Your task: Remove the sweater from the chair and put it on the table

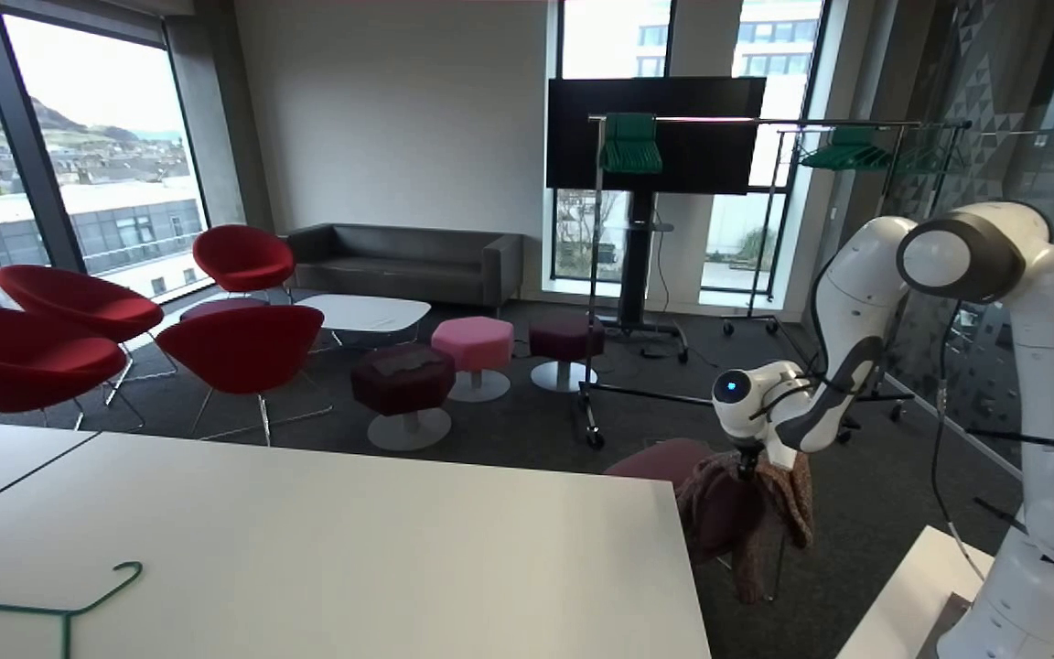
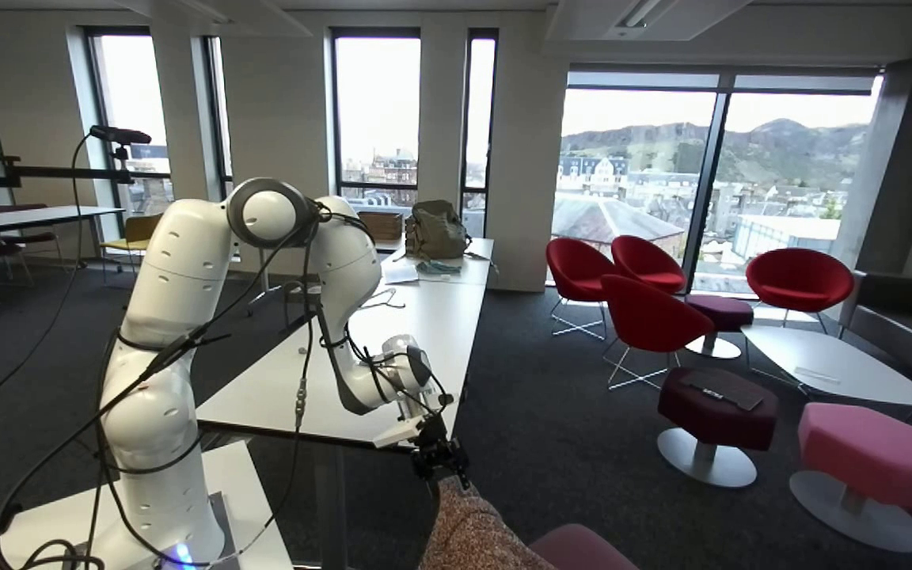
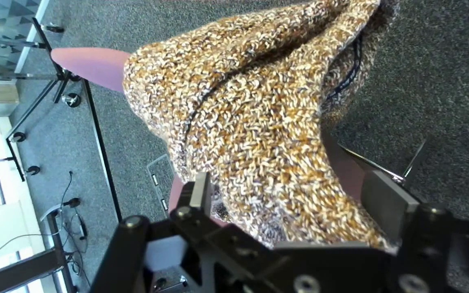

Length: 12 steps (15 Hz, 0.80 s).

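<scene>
The mauve-brown knit sweater [image 1: 790, 499] hangs draped over the maroon chair [image 1: 661, 462], beside the end of the large white table [image 1: 399, 549]. In an exterior view the sweater [image 2: 472, 529], the chair [image 2: 579, 548] and the table [image 2: 436, 321] also show, the first two cut by the bottom edge. My gripper [image 1: 748, 462] is at the top of the sweater; it also shows in an exterior view [image 2: 442, 465]. In the wrist view the jaws [image 3: 293, 193] are spread apart, with a fold of the sweater [image 3: 255, 110] between them. The chair [image 3: 90, 65] is partly hidden by the sweater.
A green hanger [image 1: 65, 609] lies on the table. A backpack [image 2: 436, 229] stands at its far end. A clothes rack [image 1: 593, 275] with green hangers stands behind the chair. Round stools [image 1: 403, 377] and red lounge chairs [image 1: 241, 348] are beyond the table.
</scene>
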Each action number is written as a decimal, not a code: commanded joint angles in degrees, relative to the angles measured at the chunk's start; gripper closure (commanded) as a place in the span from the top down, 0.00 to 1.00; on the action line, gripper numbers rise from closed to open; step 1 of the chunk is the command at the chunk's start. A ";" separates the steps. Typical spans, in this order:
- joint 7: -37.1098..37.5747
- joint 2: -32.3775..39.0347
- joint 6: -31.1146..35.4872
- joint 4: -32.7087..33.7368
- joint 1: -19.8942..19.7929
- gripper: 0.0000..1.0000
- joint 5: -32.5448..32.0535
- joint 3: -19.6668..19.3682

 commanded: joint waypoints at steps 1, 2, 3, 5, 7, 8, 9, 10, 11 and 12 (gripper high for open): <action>4.49 2.22 3.66 1.20 -2.62 1.00 -4.68 -0.56; 5.26 2.57 4.50 1.32 -3.17 1.00 -5.48 -0.55; 6.01 2.77 5.26 1.42 -3.61 1.00 -6.21 -0.53; 7.57 3.04 6.56 1.54 -3.20 1.00 -7.56 -1.59; 8.93 3.06 6.25 1.74 -2.85 1.00 -9.16 -2.13; 9.62 3.03 5.98 1.81 -2.72 1.00 -10.03 -2.32; 10.39 2.92 5.60 1.84 -2.61 1.00 -10.98 -2.47; 10.90 2.87 5.47 1.86 -2.63 0.75 -11.67 -2.56; 11.45 2.88 5.35 1.94 -2.62 0.72 -12.55 -2.65; 11.81 2.87 5.29 1.94 -2.68 0.66 -13.03 -2.68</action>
